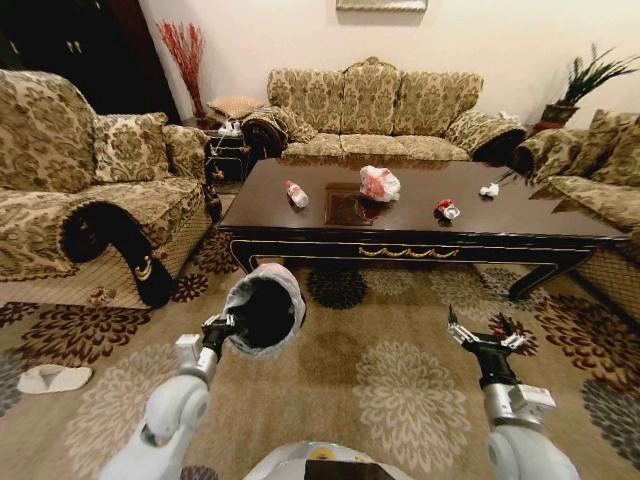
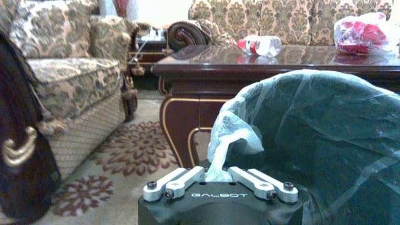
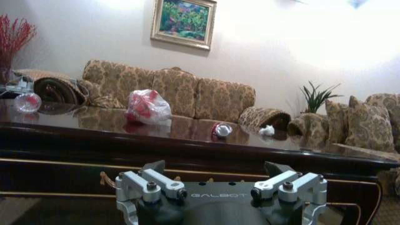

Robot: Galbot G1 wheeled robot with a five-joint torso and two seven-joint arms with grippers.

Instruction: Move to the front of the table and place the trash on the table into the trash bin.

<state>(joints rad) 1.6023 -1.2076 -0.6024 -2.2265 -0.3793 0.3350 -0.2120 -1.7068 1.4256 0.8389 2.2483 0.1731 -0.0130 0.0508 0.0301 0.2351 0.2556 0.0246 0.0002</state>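
The dark brown table (image 1: 520, 215) stands ahead of me with trash on it: a clear bottle (image 1: 297, 194) with a red label, a pink-white bag (image 1: 379, 183), a red-silver drink can and a white paper ball (image 1: 489, 189). My left gripper (image 1: 222, 326) is shut on the liner of the trash bin (image 1: 264, 310), holding it above the carpet short of the table. The left wrist view shows the liner (image 2: 220, 164) pinched between the fingers, with the bottle (image 2: 261, 45) and bag (image 2: 364, 32) beyond. My right gripper (image 1: 486, 338) hangs open and empty; its wrist view shows bag (image 3: 147, 107), can (image 3: 220, 130) and paper ball (image 3: 267, 130).
A patterned sofa (image 1: 370, 115) stands behind the table, an armchair (image 1: 90, 190) to the left and another seat (image 1: 600, 170) to the right. A white object (image 1: 52, 378) lies on the carpet at left. Open carpet (image 1: 400, 340) lies between me and the table.
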